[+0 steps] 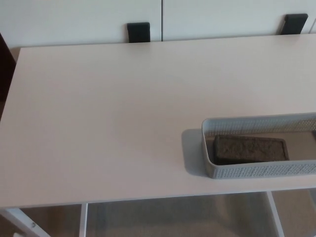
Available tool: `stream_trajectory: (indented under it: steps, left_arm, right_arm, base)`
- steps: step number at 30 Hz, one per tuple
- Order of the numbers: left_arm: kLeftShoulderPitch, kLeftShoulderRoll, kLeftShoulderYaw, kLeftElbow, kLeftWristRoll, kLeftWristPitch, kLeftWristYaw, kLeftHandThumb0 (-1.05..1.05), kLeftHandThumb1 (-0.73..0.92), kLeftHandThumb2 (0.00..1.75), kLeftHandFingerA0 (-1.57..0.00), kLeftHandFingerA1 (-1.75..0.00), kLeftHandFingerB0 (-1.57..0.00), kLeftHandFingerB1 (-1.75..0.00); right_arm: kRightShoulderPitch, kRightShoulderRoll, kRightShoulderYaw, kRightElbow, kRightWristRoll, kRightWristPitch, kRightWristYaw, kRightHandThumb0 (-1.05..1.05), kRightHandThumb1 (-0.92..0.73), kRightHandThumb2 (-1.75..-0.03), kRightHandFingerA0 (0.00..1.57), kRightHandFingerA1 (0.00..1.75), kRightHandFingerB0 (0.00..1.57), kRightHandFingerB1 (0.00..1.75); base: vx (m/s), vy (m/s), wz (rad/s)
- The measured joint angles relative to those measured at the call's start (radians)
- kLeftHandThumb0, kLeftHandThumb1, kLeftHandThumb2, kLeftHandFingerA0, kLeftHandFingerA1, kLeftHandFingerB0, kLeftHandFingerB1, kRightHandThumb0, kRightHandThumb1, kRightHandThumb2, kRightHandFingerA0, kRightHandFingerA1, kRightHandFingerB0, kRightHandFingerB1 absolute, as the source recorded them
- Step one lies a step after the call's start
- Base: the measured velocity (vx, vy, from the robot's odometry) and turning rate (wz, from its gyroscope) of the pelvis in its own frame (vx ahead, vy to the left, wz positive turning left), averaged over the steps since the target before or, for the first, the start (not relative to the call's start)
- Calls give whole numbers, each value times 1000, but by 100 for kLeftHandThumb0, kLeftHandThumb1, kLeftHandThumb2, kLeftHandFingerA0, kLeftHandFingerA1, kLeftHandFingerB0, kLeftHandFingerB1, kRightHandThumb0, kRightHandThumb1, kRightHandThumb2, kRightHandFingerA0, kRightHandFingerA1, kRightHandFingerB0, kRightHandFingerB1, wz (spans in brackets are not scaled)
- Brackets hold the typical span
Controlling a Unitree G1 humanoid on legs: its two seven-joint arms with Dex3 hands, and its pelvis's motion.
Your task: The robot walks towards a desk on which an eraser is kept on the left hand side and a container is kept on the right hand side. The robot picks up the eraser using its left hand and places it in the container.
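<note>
The desk (113,118) is a plain pale cream-white with no pattern. At about four o'clock on it, the container (256,171) is light grey, its walls dotted all over with fine perforations. The eraser (250,149) inside is dark grey-brown and speckled. At twelve and one o'clock, two brackets (138,31) are solid black against white panels (79,19).

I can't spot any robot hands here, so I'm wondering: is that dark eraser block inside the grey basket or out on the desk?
Inside. The eraser lies flat on the floor of the container, with its perforated walls around it.
</note>
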Motion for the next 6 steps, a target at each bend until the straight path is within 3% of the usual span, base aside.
stream_trajectory:
  steps: [6]
  left_arm:
    - [1,34,-21,56,43,-52,94,-97,66,60,-80,-48,-77,-45]
  right_arm:
    - [-4,14,-8,-4,1,0,-10,-46,-42,-73,53,52,52,48]
  base:
    - [0,0,0]
